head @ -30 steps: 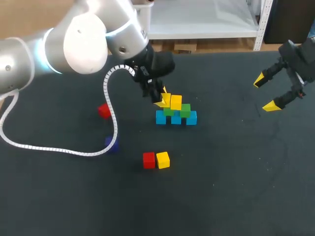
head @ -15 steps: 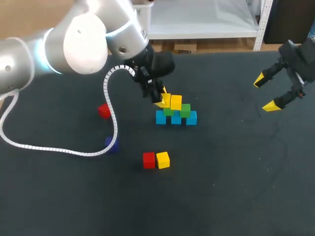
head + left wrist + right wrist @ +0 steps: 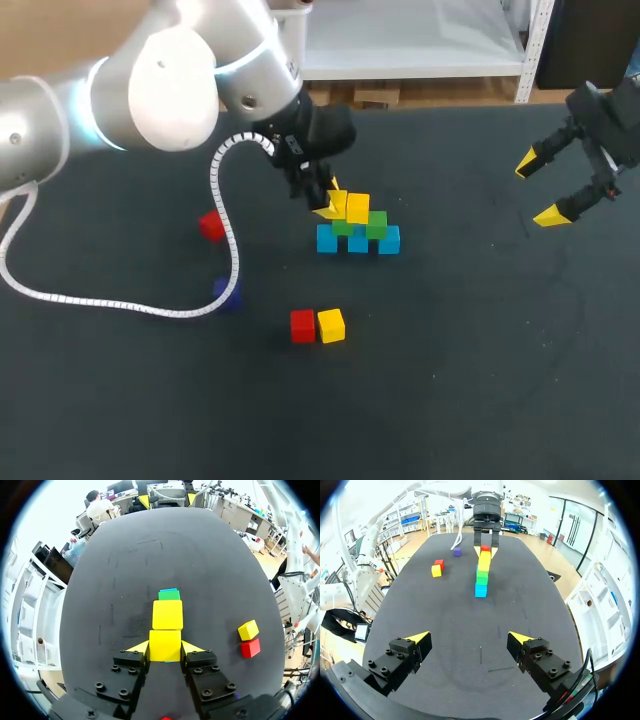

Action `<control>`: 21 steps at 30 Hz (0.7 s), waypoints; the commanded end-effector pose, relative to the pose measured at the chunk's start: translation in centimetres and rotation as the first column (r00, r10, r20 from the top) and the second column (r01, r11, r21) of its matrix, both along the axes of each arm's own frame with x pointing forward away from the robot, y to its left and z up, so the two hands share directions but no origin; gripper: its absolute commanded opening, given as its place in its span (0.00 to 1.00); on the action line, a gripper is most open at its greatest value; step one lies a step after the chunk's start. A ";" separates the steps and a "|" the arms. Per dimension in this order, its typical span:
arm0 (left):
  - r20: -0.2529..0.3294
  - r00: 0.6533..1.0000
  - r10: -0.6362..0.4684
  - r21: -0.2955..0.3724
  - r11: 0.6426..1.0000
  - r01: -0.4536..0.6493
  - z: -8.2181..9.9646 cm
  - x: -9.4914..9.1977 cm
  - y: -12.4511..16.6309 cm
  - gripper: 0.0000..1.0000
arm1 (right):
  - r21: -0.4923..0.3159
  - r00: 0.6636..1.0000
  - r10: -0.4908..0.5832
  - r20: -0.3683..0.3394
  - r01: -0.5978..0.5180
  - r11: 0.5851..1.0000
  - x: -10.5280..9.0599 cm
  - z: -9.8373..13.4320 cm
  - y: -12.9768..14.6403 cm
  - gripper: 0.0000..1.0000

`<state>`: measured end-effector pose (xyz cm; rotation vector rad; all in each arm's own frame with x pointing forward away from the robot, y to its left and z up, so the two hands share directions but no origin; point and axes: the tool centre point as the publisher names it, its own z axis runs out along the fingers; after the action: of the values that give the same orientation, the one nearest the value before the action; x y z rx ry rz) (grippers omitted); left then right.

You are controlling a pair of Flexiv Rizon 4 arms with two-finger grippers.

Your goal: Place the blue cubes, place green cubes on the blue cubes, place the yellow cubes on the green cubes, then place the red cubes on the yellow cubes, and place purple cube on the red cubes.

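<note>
While the left hand (image 3: 165,647) clasps a yellow cube (image 3: 165,645) atop the green cubes (image 3: 376,225), beside a second yellow cube (image 3: 167,614), an uneven release could nudge either off. The right hand (image 3: 545,188) hangs spread, well apart.

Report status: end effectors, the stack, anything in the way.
Left end effector shut on yellow cube atop the stack. Right end effector open, empty, off to the side. Two red cubes, purple cube loose on table; nothing blocking.

Claw (image 3: 165,649) clamping yellow cube (image 3: 165,644), second yellow cube (image 3: 167,615) just ahead
</note>
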<state>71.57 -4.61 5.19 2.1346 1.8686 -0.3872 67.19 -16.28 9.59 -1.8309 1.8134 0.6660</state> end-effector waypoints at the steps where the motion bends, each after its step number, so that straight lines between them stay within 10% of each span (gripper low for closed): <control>1: 0.003 1.000 -0.001 0.000 1.000 0.001 0.1 -0.1 0.1 0.00 | 0.002 1.000 0.001 0.000 -0.001 1.000 0.1 -0.1 0.0 1.00; 21: 0.001 1.000 -0.002 0.001 1.000 0.002 0.0 -0.4 0.0 0.00 | 0.002 1.000 0.001 0.000 -0.001 1.000 0.1 -0.1 0.0 1.00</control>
<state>71.20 -4.61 5.22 2.1375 1.8679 -0.3868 67.19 -16.28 9.59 -1.8309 1.8134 0.6660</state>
